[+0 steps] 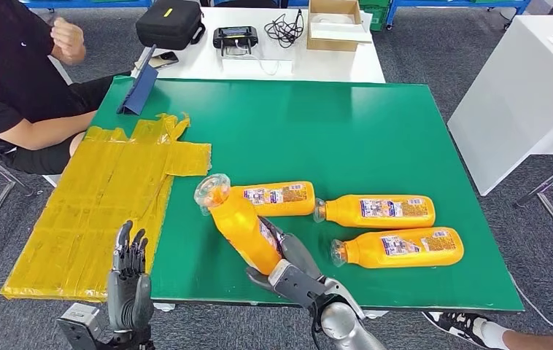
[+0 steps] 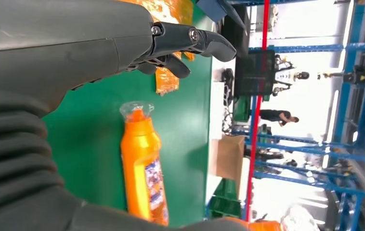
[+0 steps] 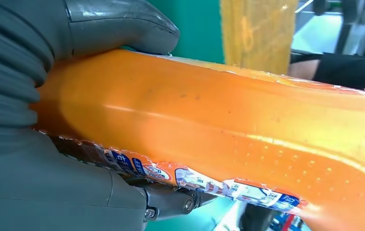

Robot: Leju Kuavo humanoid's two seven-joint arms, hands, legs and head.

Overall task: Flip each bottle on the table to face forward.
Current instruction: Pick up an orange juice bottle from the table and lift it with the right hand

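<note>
I see my right hand (image 1: 288, 264) gripping an orange plastic bottle with a clear cap (image 1: 238, 221), tilted above the green table (image 1: 346, 131) near its front edge. My left hand (image 1: 129, 281) hovers with fingers apart, holding nothing.

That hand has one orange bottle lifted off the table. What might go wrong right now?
1. The right hand grips the held bottle near its base, with the long neck tilted free, so it might twist or slip out.
2. Another bottle lies close behind the raised cap. Swinging or lowering the held one could knock it.
3. The yellow sheet looks crinkled. A bottle set on its edge might not lie flat.
</note>
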